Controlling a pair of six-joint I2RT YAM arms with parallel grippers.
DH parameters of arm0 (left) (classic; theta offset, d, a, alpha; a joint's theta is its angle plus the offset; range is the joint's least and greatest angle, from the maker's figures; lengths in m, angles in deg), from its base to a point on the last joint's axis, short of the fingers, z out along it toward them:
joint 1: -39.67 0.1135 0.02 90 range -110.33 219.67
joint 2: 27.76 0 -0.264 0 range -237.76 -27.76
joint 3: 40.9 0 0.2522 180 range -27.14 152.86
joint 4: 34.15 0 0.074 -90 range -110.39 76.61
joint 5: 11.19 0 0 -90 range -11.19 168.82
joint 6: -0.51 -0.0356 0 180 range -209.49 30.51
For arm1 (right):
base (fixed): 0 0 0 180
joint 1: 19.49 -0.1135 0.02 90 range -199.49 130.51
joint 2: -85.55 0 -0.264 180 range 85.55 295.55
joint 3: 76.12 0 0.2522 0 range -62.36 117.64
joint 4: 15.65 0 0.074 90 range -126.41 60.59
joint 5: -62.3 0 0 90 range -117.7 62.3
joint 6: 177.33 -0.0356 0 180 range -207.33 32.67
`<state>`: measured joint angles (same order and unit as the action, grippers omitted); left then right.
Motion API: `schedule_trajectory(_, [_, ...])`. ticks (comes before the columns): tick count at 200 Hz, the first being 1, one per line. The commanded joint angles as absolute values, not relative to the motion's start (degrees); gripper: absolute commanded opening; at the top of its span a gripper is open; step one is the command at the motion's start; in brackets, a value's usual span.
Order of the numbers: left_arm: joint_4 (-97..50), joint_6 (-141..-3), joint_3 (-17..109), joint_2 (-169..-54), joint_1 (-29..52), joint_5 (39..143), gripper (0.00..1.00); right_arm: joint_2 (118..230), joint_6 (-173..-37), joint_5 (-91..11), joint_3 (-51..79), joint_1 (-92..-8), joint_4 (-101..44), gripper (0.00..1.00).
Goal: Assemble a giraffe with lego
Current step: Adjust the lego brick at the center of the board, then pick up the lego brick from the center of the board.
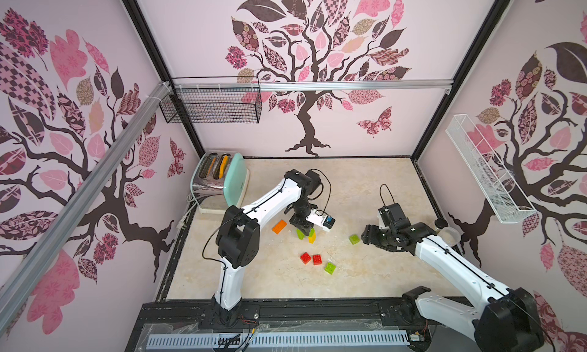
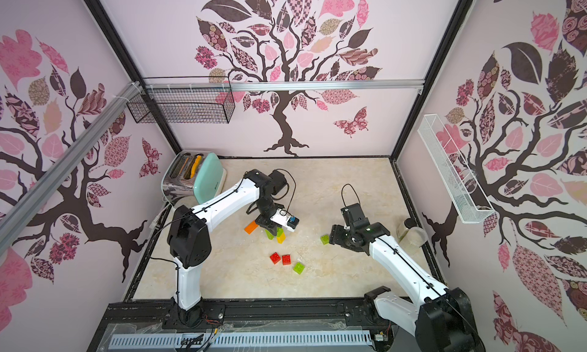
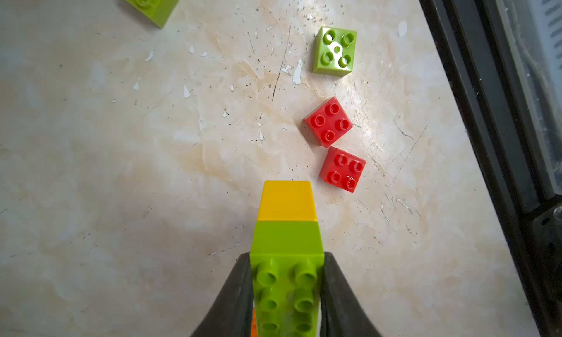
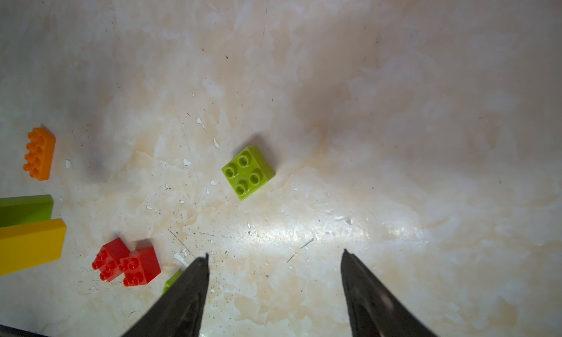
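The giraffe (image 1: 306, 234) is a long lime-green brick (image 3: 287, 238) on a yellow leg (image 3: 287, 200) and a lime-green leg (image 1: 300, 234), held up above the table. My left gripper (image 3: 287, 290) is shut on the long brick from above. My right gripper (image 4: 275, 253) is open and empty, low over the table. A loose lime-green brick (image 4: 248, 172) lies just ahead of its fingertips. Two red bricks (image 1: 305, 257) (image 1: 317, 259) and another lime-green brick (image 1: 330, 267) lie in front of the giraffe. An orange brick (image 1: 279, 226) lies to its left.
A mint and chrome toaster (image 1: 219, 182) stands at the back left. A clear jar (image 1: 451, 234) sits by the right wall behind my right arm. A black wire basket (image 1: 212, 104) and a white rack (image 1: 486, 172) hang on the walls. A black rail (image 1: 317, 309) borders the front.
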<state>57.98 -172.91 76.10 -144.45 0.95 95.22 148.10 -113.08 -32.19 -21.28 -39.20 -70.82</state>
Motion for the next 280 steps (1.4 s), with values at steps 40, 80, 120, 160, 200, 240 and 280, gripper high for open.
schedule_trajectory(40, [54.77,-174.57,79.95,-151.35,-1.38,91.32,0.00,152.95,-109.83,-30.52,-20.51,-39.36,-66.53,0.73])
schedule_trajectory(80, [45.76,-173.71,70.94,-149.27,-2.39,88.26,0.00,154.60,-108.46,-29.57,-20.27,-39.53,-65.70,0.73])
schedule_trajectory(120, [42.11,-172.21,65.82,-148.62,-3.08,86.98,0.00,157.68,-107.40,-26.31,-18.57,-41.27,-65.18,0.73])
schedule_trajectory(160, [39.22,-173.41,62.59,-144.46,-3.13,87.09,0.51,161.99,-105.49,-22.65,-15.82,-46.08,-64.73,0.72])
schedule_trajectory(200, [39.52,-172.66,63.70,-135.70,-3.36,90.09,0.98,165.33,-102.74,-22.58,-14.29,-46.82,-63.37,0.72])
schedule_trajectory(240, [37.57,-167.02,56.52,-121.92,-1.68,92.25,0.98,168.73,-100.10,-24.34,-11.90,-47.17,-64.30,0.72])
schedule_trajectory(280, [33.47,-152.74,42.77,-106.89,3.02,96.39,0.98,172.01,-99.21,-24.47,-9.87,-47.43,-66.05,0.68])
